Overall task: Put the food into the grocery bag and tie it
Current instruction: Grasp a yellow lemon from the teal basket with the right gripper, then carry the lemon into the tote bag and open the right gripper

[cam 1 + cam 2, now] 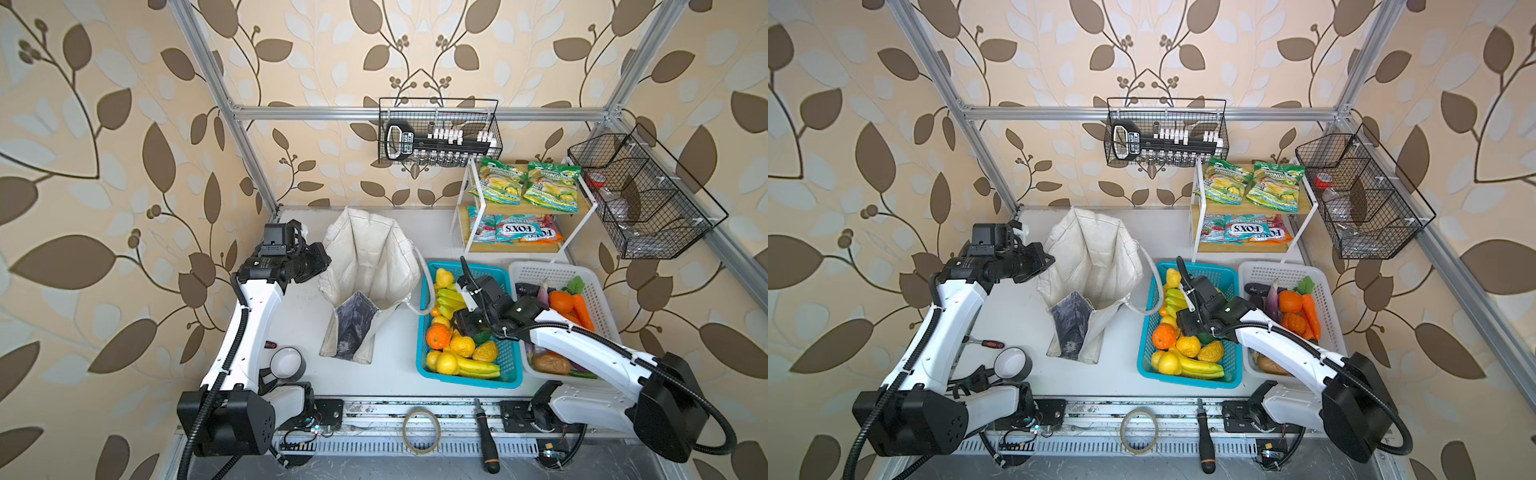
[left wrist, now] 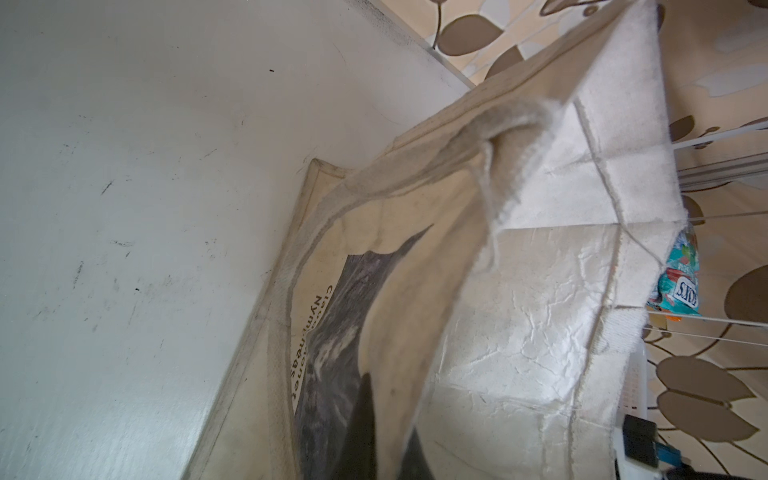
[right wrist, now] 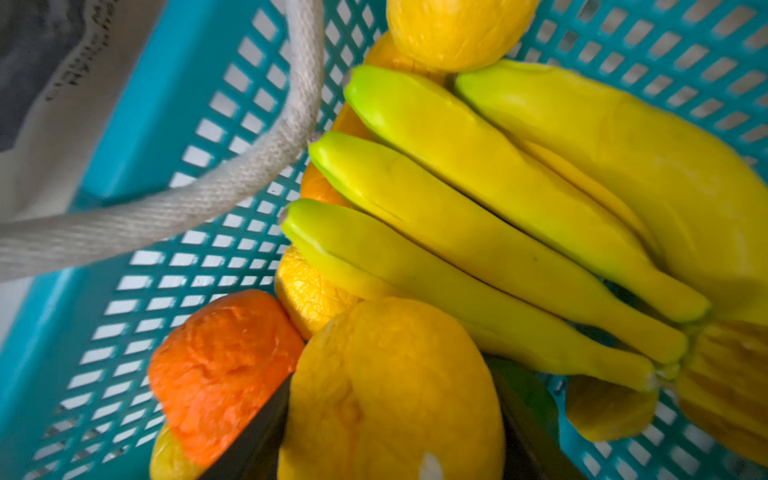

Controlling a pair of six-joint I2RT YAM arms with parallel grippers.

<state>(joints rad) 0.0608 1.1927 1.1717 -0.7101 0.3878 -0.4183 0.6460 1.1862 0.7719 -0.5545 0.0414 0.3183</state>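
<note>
Right gripper (image 3: 390, 386) down in the blue basket (image 1: 511, 380), front-right of the desk (image 1: 299, 328). Jaws apart, straddling a yellow-orange fruit (image 3: 395, 332); whether they press it, cannot tell. Round orange fruit (image 3: 224, 365) lies just outside one jaw. Left gripper (image 1: 322, 262) pressed together, pinching the left rim of the grocery bag (image 1: 370, 257), which stands open mid-desk.

"FOX'S", upside down, on blue-red packets (image 1: 513, 229).
</note>
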